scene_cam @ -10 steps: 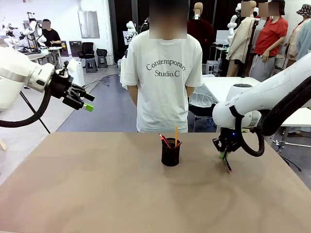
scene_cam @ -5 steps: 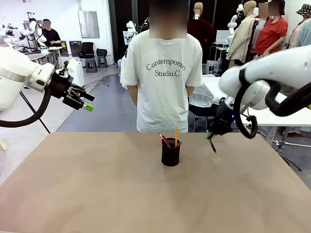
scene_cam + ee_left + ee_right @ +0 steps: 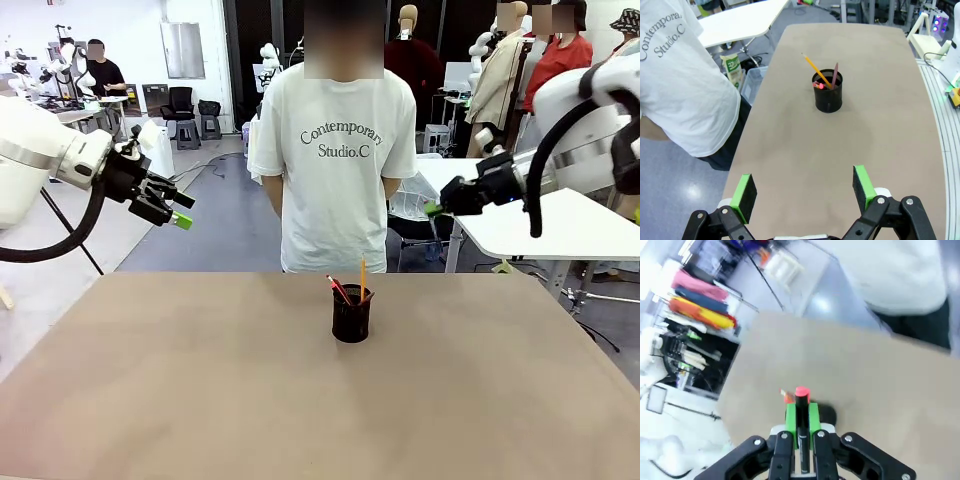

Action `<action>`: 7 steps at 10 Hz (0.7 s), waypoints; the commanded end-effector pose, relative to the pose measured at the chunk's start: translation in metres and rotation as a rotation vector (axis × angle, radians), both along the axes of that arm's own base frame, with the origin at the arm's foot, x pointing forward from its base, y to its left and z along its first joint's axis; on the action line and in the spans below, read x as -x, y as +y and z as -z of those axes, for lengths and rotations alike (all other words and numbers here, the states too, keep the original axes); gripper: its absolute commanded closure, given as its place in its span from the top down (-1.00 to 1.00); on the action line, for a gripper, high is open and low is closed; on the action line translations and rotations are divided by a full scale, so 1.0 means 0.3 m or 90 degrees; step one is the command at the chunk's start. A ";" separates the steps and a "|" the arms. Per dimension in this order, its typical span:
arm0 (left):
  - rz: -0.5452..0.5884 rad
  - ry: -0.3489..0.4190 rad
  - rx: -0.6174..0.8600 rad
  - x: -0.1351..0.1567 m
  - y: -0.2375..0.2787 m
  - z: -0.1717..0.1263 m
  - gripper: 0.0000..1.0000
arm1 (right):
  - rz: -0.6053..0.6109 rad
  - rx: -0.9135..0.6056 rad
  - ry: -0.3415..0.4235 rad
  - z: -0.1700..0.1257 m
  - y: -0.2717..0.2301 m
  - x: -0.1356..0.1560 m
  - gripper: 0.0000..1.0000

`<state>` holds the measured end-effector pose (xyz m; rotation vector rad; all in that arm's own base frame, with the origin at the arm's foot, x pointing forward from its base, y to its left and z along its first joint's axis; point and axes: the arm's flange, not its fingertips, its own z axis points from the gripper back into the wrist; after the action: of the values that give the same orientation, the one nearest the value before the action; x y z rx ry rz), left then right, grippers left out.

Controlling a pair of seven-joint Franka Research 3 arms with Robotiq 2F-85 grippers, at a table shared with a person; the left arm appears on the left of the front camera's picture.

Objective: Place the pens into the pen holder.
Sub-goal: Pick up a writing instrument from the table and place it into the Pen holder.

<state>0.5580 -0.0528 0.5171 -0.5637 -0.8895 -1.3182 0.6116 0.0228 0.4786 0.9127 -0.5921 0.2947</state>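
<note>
The black mesh pen holder (image 3: pixel 351 315) stands near the table's far middle, with an orange-yellow pencil (image 3: pixel 362 272) and a dark red-brown pen (image 3: pixel 337 289) sticking out of it. The left wrist view shows the holder (image 3: pixel 828 93), the pencil (image 3: pixel 815 69) and the red-brown pen (image 3: pixel 835 75) from above. My right gripper (image 3: pixel 434 209) hangs high, right of the holder, shut on a black pen with a red tip (image 3: pixel 801 407) between its green pads. The holder (image 3: pixel 826 413) peeks out dark behind those fingers. My left gripper (image 3: pixel 170 208) is raised at far left, open and holding nothing.
A person in a white T-shirt (image 3: pixel 340 150) stands at the table's far edge, right behind the holder. The brown table (image 3: pixel 200 380) is bare around the holder. A white table (image 3: pixel 540 225) stands beyond the far right corner.
My right gripper has lifted the black pen from the table right of the holder and swung it up high. The left arm has not moved.
</note>
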 end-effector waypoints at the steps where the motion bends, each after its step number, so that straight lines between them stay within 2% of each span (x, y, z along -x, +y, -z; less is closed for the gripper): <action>1: 0.003 -0.003 0.000 0.002 0.007 -0.001 1.00 | -0.002 -0.007 -0.187 0.014 0.032 0.109 -1.00; 3: 0.003 -0.003 0.000 0.002 0.007 -0.001 1.00 | 0.049 -0.021 -0.308 -0.007 0.035 0.141 -1.00; 4: 0.003 -0.003 0.000 0.002 0.007 -0.001 1.00 | 0.051 -0.018 -0.299 -0.012 0.033 0.145 -1.00; 5: 0.003 -0.003 0.000 0.002 0.007 -0.001 1.00 | 0.028 -0.011 -0.239 -0.060 0.003 0.082 -1.00; 7: 0.003 -0.003 0.000 0.002 0.007 -0.001 1.00 | 0.028 -0.011 -0.239 -0.060 0.003 0.082 -1.00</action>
<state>0.5581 -0.0528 0.5171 -0.5638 -0.8894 -1.3182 0.5802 0.0238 0.4893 0.8530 -0.9955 0.4335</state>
